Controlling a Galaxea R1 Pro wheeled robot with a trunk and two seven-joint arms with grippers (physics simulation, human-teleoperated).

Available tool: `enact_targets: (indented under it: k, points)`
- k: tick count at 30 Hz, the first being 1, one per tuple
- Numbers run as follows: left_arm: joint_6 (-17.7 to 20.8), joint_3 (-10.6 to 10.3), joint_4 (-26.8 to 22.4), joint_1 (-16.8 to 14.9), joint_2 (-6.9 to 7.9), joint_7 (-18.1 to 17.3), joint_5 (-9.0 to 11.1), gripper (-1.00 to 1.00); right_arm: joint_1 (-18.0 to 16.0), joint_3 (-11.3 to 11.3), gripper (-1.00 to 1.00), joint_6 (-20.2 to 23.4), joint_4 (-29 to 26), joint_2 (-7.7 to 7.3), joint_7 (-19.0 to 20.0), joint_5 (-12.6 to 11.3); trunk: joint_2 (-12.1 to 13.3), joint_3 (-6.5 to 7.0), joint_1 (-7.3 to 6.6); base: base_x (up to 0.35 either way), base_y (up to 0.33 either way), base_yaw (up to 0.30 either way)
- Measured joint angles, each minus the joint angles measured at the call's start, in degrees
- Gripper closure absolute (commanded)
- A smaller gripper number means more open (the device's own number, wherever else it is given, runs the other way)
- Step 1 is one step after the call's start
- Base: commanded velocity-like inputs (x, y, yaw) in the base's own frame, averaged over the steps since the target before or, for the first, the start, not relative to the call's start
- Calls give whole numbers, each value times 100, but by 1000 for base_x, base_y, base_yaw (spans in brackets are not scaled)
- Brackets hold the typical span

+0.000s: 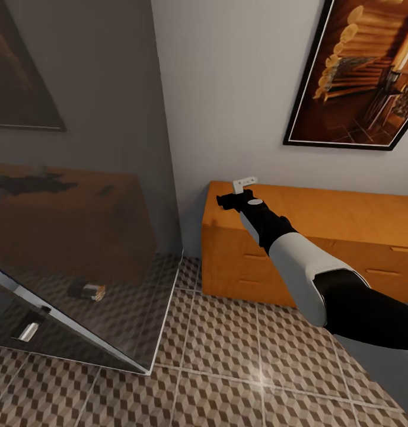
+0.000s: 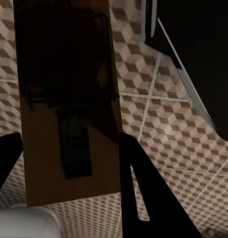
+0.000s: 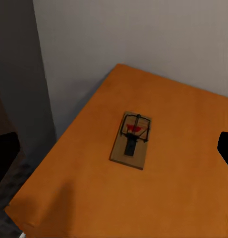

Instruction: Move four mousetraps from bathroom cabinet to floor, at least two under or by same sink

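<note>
My left gripper (image 2: 69, 153) is shut on a mousetrap (image 2: 64, 84), a tan board with a dark metal bar, held above the cube-patterned bathroom floor (image 2: 158, 124). Another mousetrap (image 3: 131, 139) lies flat on top of the orange cabinet (image 3: 183, 163), near its left end by the wall corner. The small pale shape at my right gripper (image 1: 228, 200) is a bracket on it. The right gripper hovers open over the cabinet (image 1: 346, 219) top, with its fingers (image 3: 226, 148) wide on either side of the trap and not touching it. The sink is out of view.
A tall glass panel (image 1: 109, 178) stands on the left and reflects the cabinet. A small dark-and-tan thing (image 1: 87, 290) shows low in it; I cannot tell what it is. A framed picture (image 1: 358, 71) hangs above the cabinet. Tiled floor (image 1: 228, 367) spreads in front.
</note>
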Motion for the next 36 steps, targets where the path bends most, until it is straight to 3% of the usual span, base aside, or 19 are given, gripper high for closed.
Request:
enact_targets:
  k: [36]
  points:
    - [0, 1, 0, -2, -8, 0, 0, 100, 0, 0, -100, -6, 48, 0, -1, 0, 0, -330, 2, 73, 0, 0]
